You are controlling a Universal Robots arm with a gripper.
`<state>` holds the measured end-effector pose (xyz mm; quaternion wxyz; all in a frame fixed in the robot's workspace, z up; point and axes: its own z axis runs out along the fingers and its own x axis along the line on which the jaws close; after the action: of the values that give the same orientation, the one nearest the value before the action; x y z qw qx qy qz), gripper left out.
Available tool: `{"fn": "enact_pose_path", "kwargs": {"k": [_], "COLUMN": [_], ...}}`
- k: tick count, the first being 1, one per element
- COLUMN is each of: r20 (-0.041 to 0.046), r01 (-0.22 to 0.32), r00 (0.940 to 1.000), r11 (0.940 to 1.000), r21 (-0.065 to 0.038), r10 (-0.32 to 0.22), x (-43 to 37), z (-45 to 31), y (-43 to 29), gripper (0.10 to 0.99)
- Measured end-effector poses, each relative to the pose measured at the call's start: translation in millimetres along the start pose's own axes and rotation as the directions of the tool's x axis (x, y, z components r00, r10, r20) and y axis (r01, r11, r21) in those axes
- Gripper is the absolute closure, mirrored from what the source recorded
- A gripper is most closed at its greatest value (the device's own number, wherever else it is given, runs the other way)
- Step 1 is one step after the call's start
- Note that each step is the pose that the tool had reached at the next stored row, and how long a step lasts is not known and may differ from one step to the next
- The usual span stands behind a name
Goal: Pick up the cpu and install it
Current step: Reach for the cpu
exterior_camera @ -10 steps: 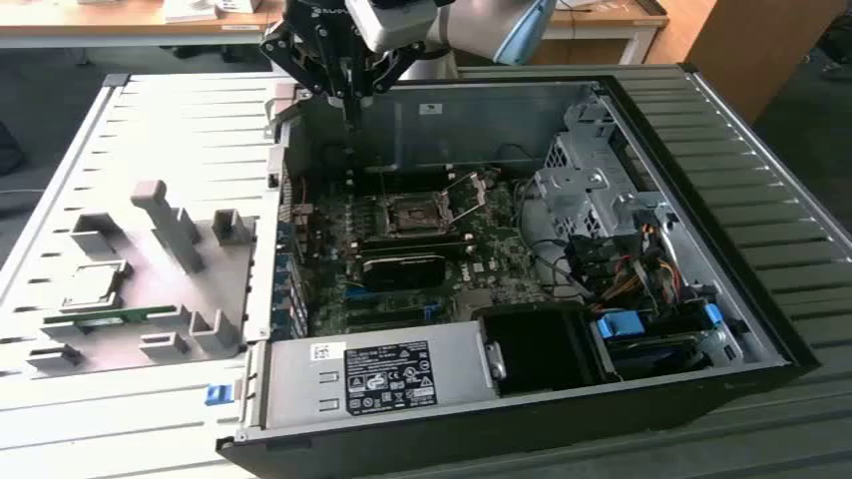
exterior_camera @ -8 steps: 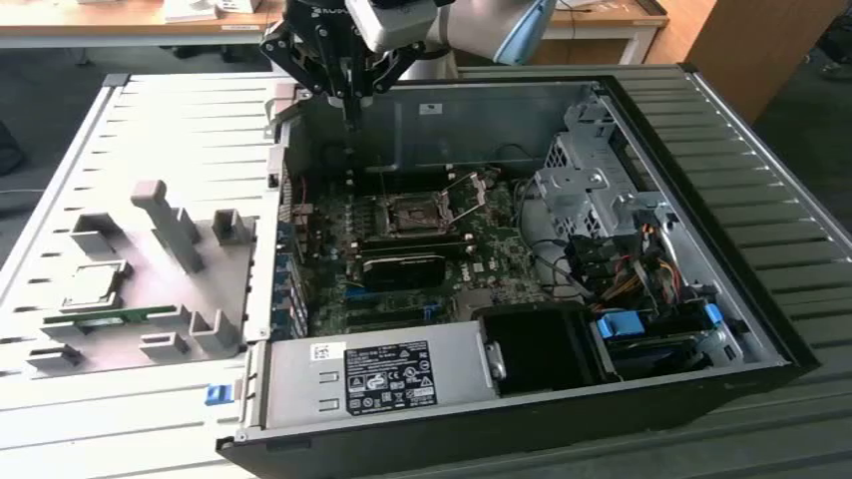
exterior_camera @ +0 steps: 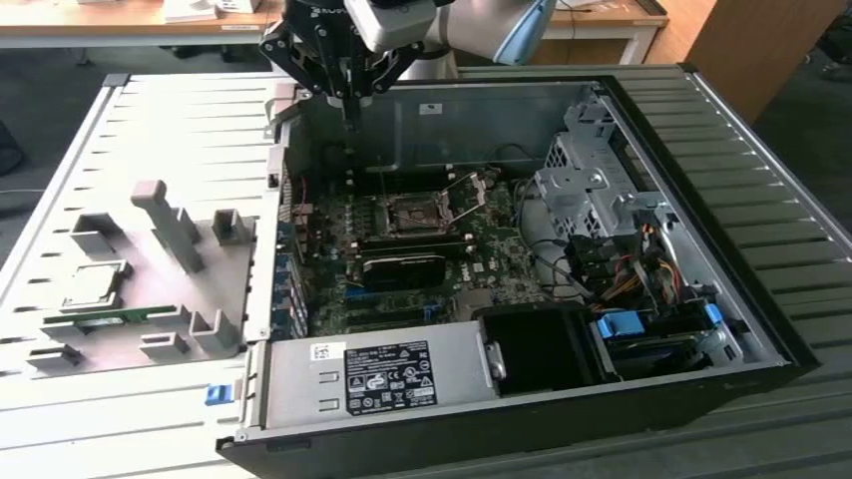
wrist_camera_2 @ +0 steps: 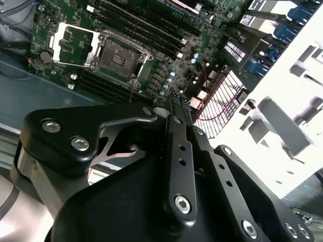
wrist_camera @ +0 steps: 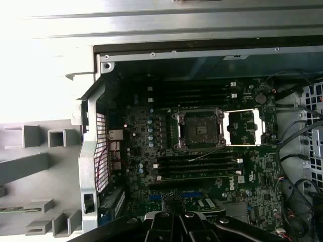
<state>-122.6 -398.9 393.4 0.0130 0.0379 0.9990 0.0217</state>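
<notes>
Hand: your gripper (exterior_camera: 353, 113) hangs over the inside of the computer case (exterior_camera: 533, 424), fingers pinched together, holding nothing | Cpu (exterior_camera: 94, 285): flat on the grey tray (exterior_camera: 200, 130), the exterior view's left, well apart | Feel: likely light, stiff and easy to hurt, so hold its side edges.

The silver-grey robot arm with a pale blue joint cap (exterior_camera: 513, 25) enters at the top of the exterior view, wrist turned downward. Its black metal linkage gripper (exterior_camera: 353, 112) points straight down, slim fingers (wrist_camera_2: 177, 108) pressed together at the tips.
</notes>
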Motion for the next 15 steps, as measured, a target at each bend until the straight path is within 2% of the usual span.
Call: {"fn": "enact_pose_path", "kwargs": {"k": [15], "r20": [0.0001], "r01": [0.000], "r00": [1.0000], "r11": [1.0000], "r21": [0.000], "r10": [0.000], "x": [11.0], "z": [-0.2], "y": [-0.9], "gripper": [0.980]}}
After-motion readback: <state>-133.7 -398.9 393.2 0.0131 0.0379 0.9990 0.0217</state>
